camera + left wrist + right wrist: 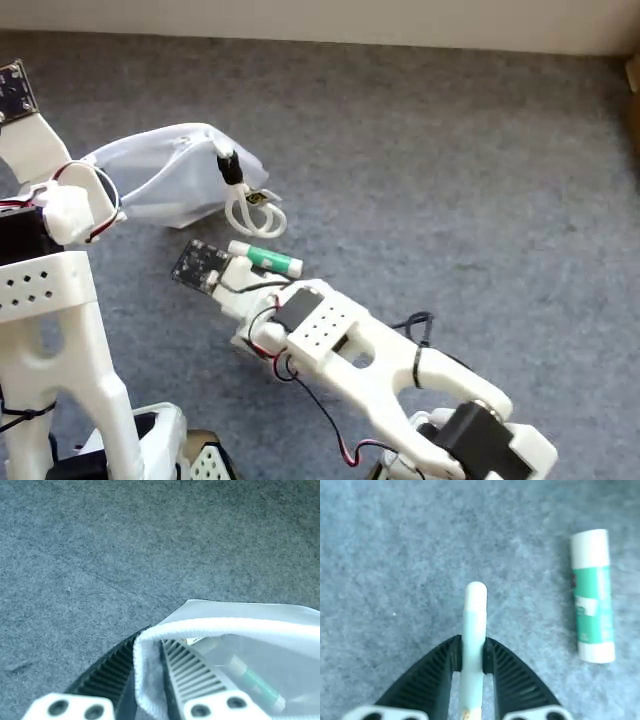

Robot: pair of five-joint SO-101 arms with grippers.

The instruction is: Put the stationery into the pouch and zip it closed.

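Glue stick [268, 260] on carpet [450, 150], outside pouch [165, 175].

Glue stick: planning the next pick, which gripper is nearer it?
Right. The right gripper, shut on a white pen, is just beside the glue stick; the left gripper is farther off, clamped on the pouch rim.

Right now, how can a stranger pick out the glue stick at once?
On the grey carpet, find the white pouch, then the scissors beside it; the glue stick lies next to them, by the right gripper. Its thick body and green band set it apart from the thin pale pen gripped there.
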